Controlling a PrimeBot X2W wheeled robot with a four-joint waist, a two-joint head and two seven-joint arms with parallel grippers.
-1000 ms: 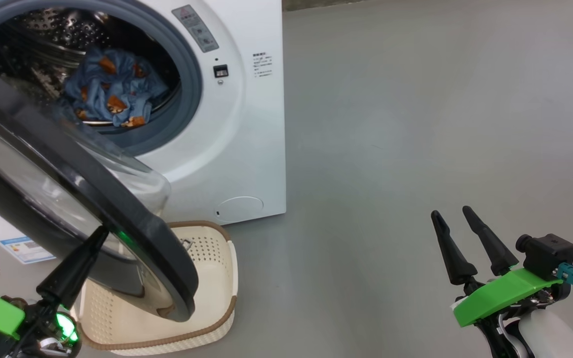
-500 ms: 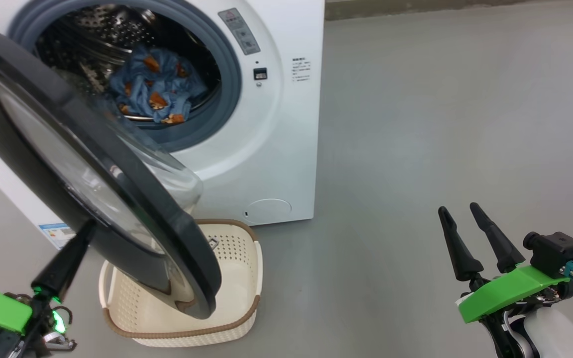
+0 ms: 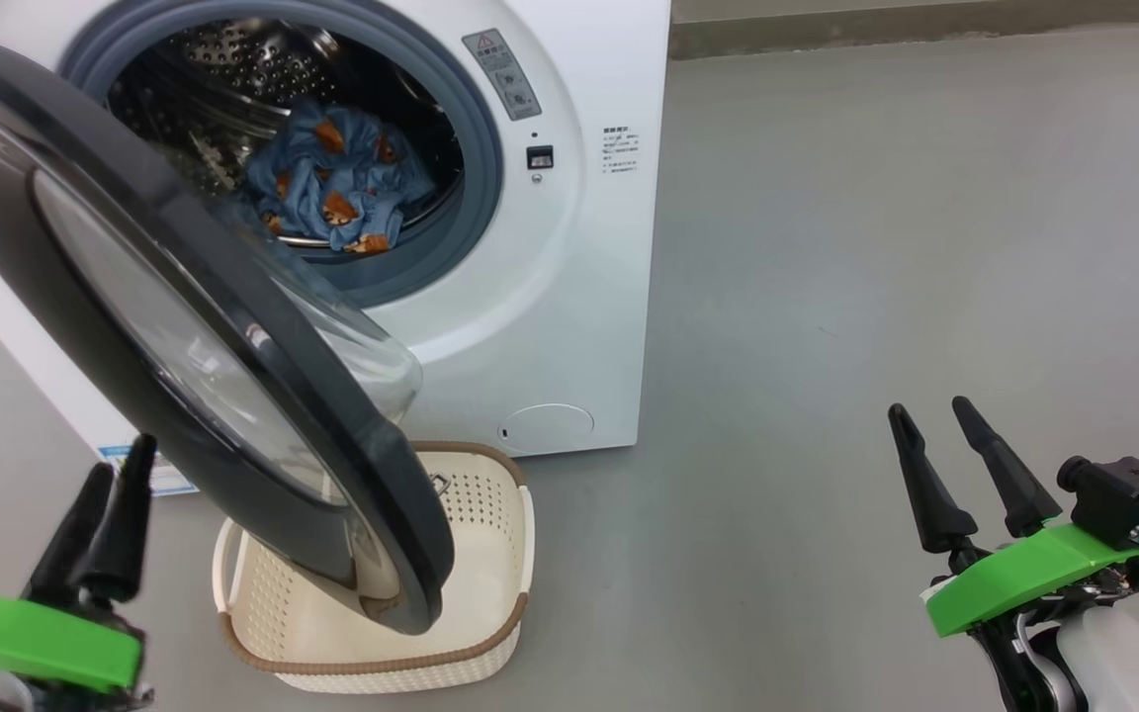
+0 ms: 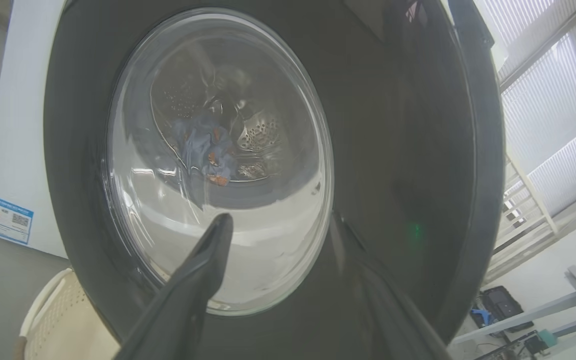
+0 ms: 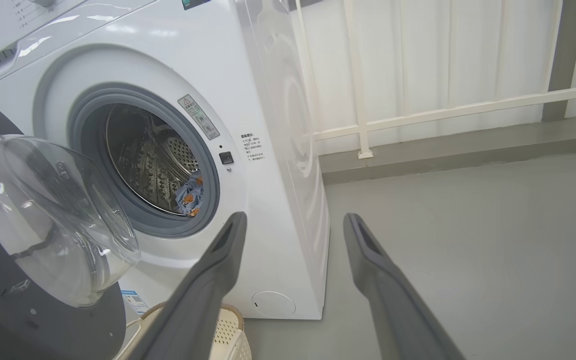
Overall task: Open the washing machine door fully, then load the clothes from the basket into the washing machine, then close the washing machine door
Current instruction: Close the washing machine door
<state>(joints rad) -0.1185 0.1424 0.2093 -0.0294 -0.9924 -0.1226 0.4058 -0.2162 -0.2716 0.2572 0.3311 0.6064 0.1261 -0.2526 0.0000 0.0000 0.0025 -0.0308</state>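
Before, one dark finger of the left gripper [image 3: 123, 457] touched the big round washing machine door [image 3: 387, 494] with the shiny black rim and clear glass bowl. Now that gripper sits low and to the left, just beside the door and not touching it. Its two fingers are spread apart and hold nothing. The door stands half open, and its bottom edge hangs over the small cream plastic basket [image 3: 485, 524] with holes in its sides and a brown rim. The basket sits on the grey floor [image 3: 876, 247] right in front of the big white washing machine [image 3: 579, 297]. The light blue clothes [image 3: 337, 193] with little orange figures lie in a heap inside the steel drum [image 3: 263, 69]. The right gripper [image 3: 930, 407] waits far off to the right, fingers apart, holding nothing.
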